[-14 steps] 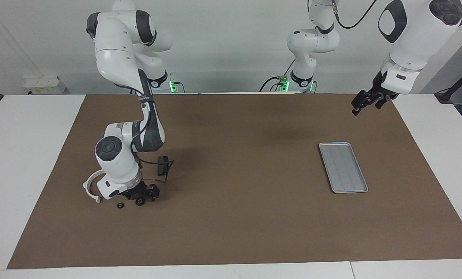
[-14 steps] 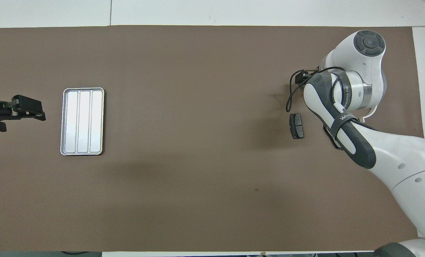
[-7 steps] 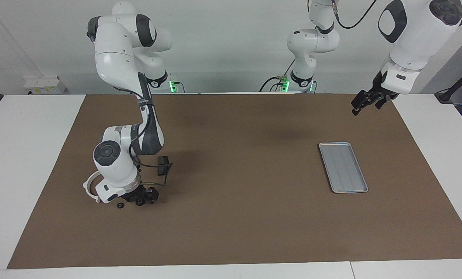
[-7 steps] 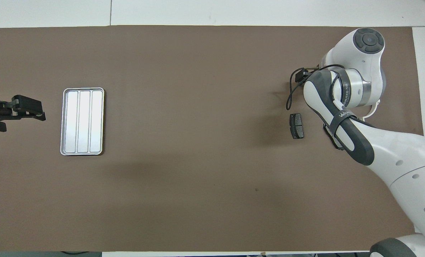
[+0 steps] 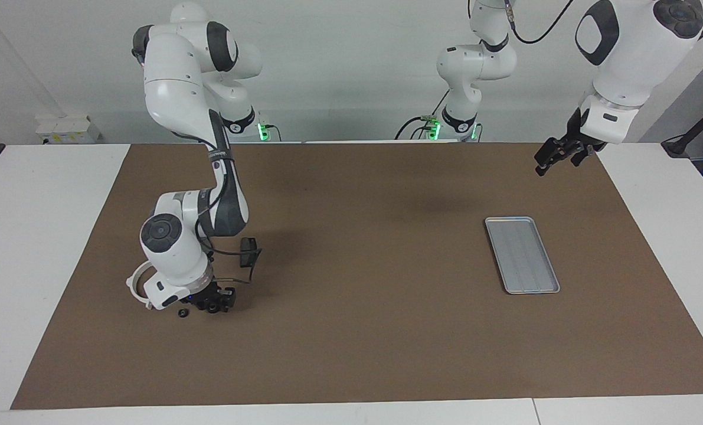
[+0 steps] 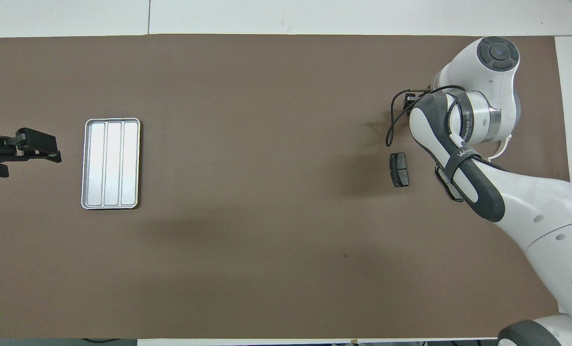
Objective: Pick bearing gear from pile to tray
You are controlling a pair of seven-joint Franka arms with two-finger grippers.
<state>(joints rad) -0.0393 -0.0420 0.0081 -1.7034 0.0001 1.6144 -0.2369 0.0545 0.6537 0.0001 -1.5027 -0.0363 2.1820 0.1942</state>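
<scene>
I see the pile (image 5: 177,292) at the right arm's end of the brown mat (image 5: 363,330), well apart from the tray (image 5: 522,254). In the facing view it shows as a white semicircular bracket (image 5: 134,285), 1 tiny black round piece (image 5: 182,313) lying loose on the mat, and another round black piece (image 5: 212,308) right at the tip of the right gripper (image 5: 214,301). That gripper is down low on the pile, touching or nearly touching the mat, with the round piece at its fingertips; I cannot tell whether its jaws are clenched on the piece or loose around it. In the overhead view the right arm's wrist covers most of the pile, and only 1 dark grey brake pad (image 6: 399,169) lies in the open, nearer to the robots than the wrist.

The tray lies flat at the left arm's end of the mat, with nothing in it. The left gripper (image 5: 549,156) hangs in the air over the mat's edge near the tray, waiting, and its jaws stand wide open.
</scene>
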